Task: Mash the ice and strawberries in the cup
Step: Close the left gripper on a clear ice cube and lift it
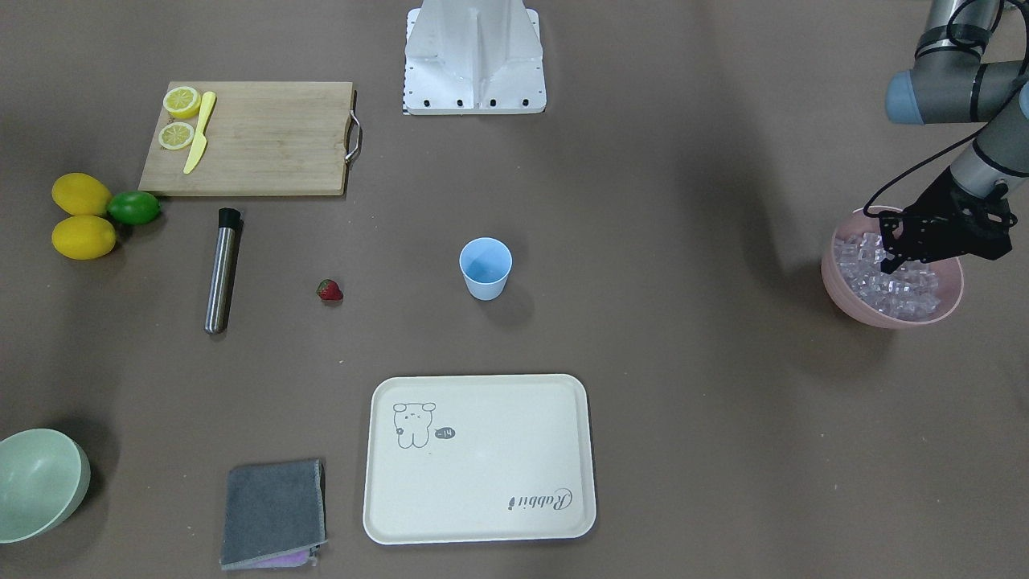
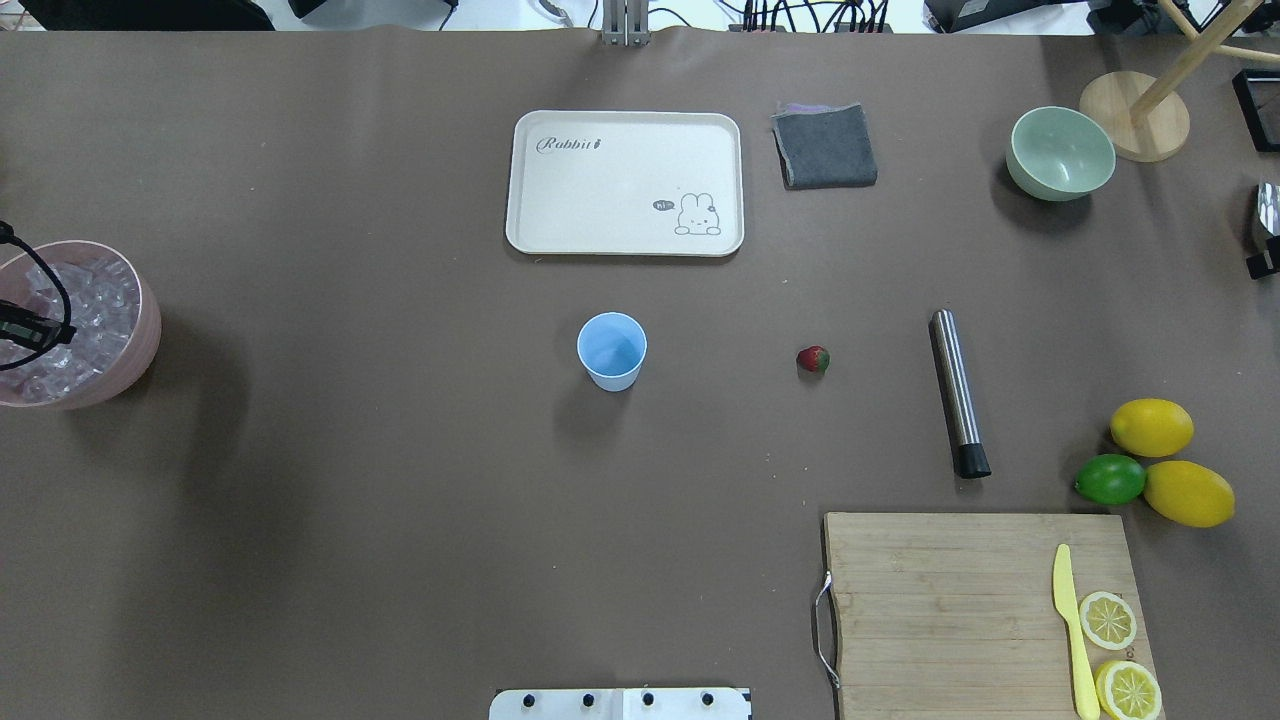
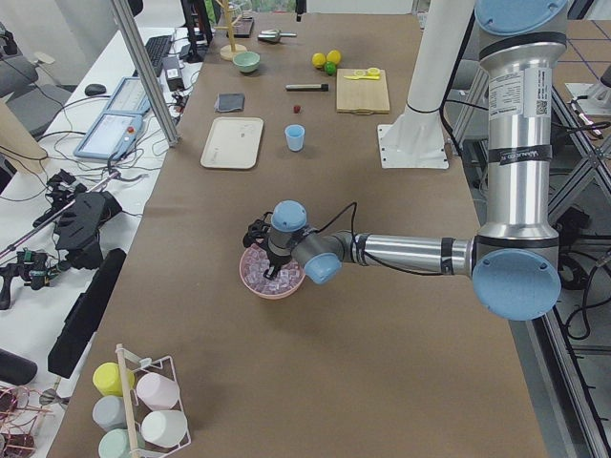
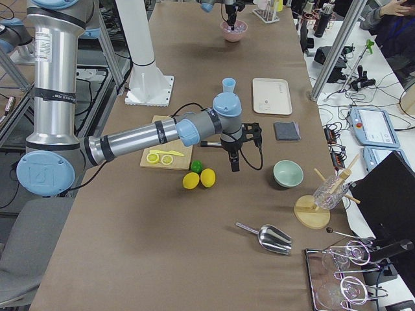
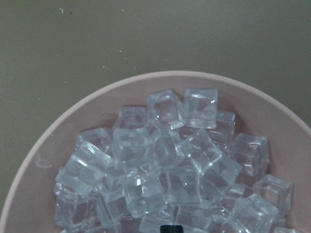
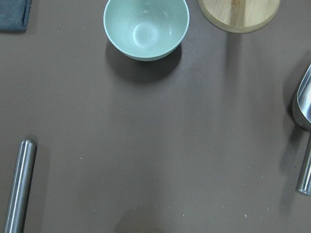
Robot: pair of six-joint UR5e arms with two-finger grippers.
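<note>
The light-blue cup [image 1: 485, 268] [image 2: 612, 350] stands upright and empty mid-table. A small red strawberry [image 1: 330, 290] [image 2: 813, 359] lies on the table, apart from the cup toward the steel rod. Clear ice cubes [image 1: 884, 285] [image 5: 165, 160] fill a pink bowl [image 1: 852, 305] [image 2: 135, 345] at the table's end. My left gripper [image 1: 888, 245] reaches down among the ice with nothing held, and I cannot tell whether its fingers are apart or shut. My right gripper [image 4: 233, 162] hangs above the table near the lemons, and it is open.
A steel rod [image 1: 223, 269] lies beside the strawberry. A wooden board [image 1: 257, 137] carries lemon halves and a yellow knife, with lemons and a lime [image 1: 133, 207] nearby. A cream tray [image 1: 479, 515], grey cloth [image 1: 273, 512], green bowl [image 1: 36, 482] and metal scoop [image 6: 303, 145] line the far side.
</note>
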